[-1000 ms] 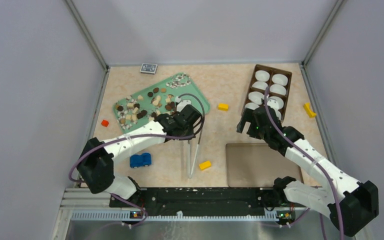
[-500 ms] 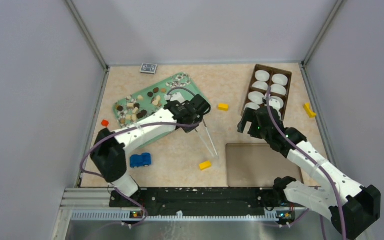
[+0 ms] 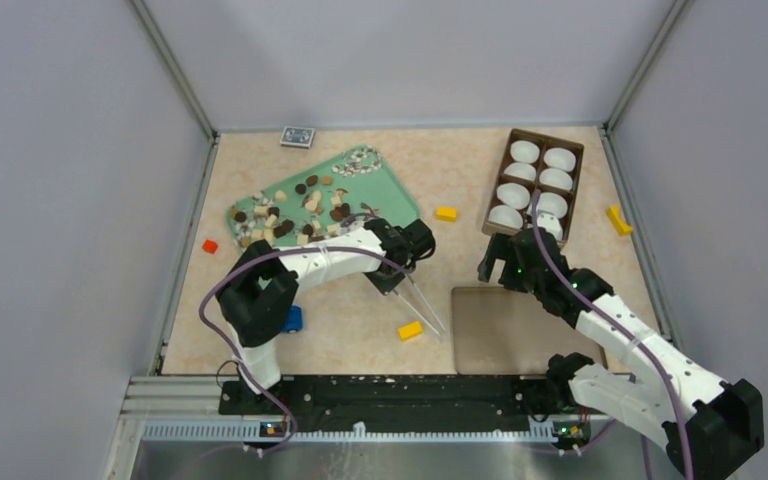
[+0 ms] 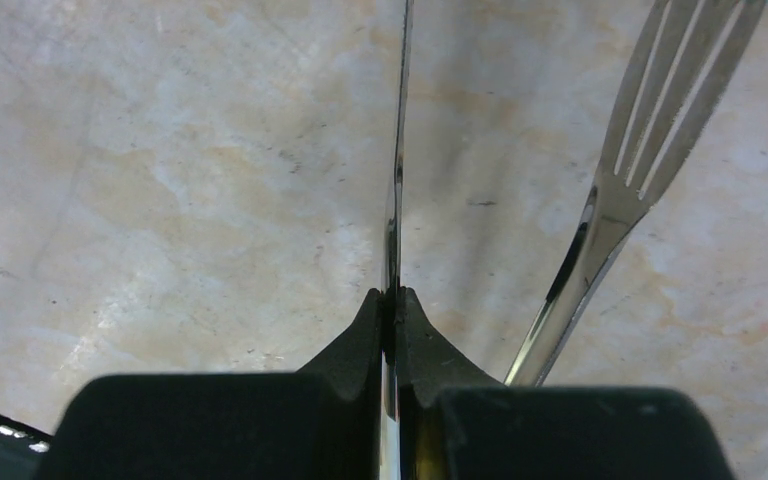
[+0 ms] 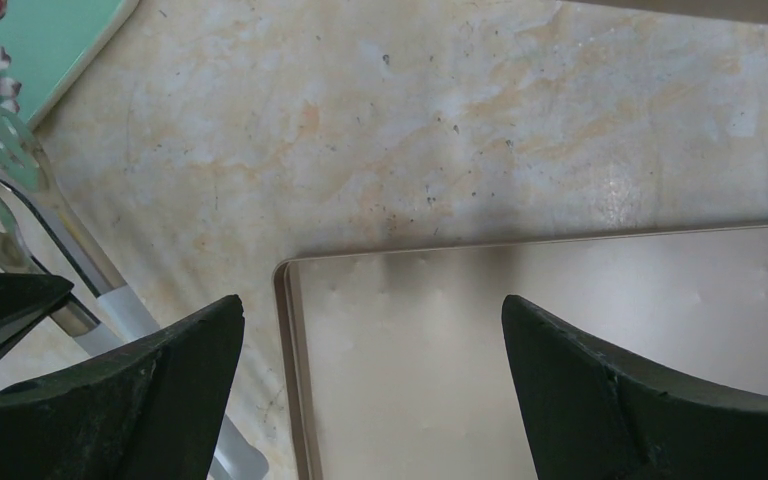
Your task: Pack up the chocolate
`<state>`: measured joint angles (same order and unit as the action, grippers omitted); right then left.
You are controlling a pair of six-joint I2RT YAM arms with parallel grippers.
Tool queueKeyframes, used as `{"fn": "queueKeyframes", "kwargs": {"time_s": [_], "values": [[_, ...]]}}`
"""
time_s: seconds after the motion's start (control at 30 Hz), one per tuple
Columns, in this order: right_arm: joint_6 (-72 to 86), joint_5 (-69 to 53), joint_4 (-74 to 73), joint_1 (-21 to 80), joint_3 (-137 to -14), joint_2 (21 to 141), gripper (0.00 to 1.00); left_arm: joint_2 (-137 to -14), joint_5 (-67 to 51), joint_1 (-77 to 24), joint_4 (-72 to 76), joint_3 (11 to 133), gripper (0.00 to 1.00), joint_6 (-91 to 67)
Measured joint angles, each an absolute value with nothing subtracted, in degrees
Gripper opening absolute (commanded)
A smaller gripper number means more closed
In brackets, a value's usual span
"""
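The chocolate (image 3: 290,210), many tiny dark, light brown and cream pieces, lies on a green tray (image 3: 395,198) at the back left. My left gripper (image 3: 410,252) is right of the tray and shut on metal tweezers (image 3: 425,303), whose handle end points toward the near right. In the left wrist view the gripper (image 4: 392,295) pinches one thin arm of the tweezers (image 4: 397,190), and the slotted arm spreads to the right. My right gripper (image 3: 503,262) is open and empty above the far left corner of a beige lid (image 3: 510,335). In the right wrist view it (image 5: 370,320) hangs over the lid (image 5: 560,340).
A brown box with white cups (image 3: 534,182) stands at the back right. Yellow blocks lie in the middle (image 3: 446,213), near the tweezers' handle end and at the right wall (image 3: 617,220). A blue toy car (image 3: 291,318), a red block (image 3: 209,245) and a card pack (image 3: 297,136) lie to the left.
My left gripper has turned, swinging the tweezers so that their handle end points near right. My right gripper has shifted slightly toward the near side, still open.
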<state>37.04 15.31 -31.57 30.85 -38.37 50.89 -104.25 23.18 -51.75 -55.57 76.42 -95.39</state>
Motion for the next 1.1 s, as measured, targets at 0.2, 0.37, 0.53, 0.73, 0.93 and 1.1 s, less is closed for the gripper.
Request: {"fn": "queueKeyframes", "kwargs": {"time_s": [0.2, 0.37, 0.53, 0.73, 0.93, 1.1], "values": [[37.1, 13.5, -30.7, 30.9, -36.8, 50.9, 0.97, -103.2, 22.7, -53.4, -56.2, 70.5, 0.00, -100.9], [37.0, 12.1, -30.0, 30.9, -35.9, 50.9, 0.97, -100.6, 21.9, -53.7, -56.2, 66.3, 0.00, -104.2], [37.0, 11.2, -29.4, 30.9, -35.2, 51.0, 0.97, -98.7, 22.0, -54.2, -57.2, 64.2, 0.00, -106.3], [37.0, 10.3, -28.8, 30.9, -34.4, 51.1, 0.97, -98.0, 24.5, -58.3, -60.0, 66.2, 0.00, -107.4], [37.0, 9.7, -28.3, 30.9, -34.1, 51.1, 0.97, -98.0, 28.5, -59.2, -56.7, 69.6, 0.00, -110.0], [37.0, 9.2, -28.0, 30.9, -32.8, 51.1, 0.97, -103.4, 33.5, -59.1, -57.3, 74.4, 0.00, -112.8]]}}
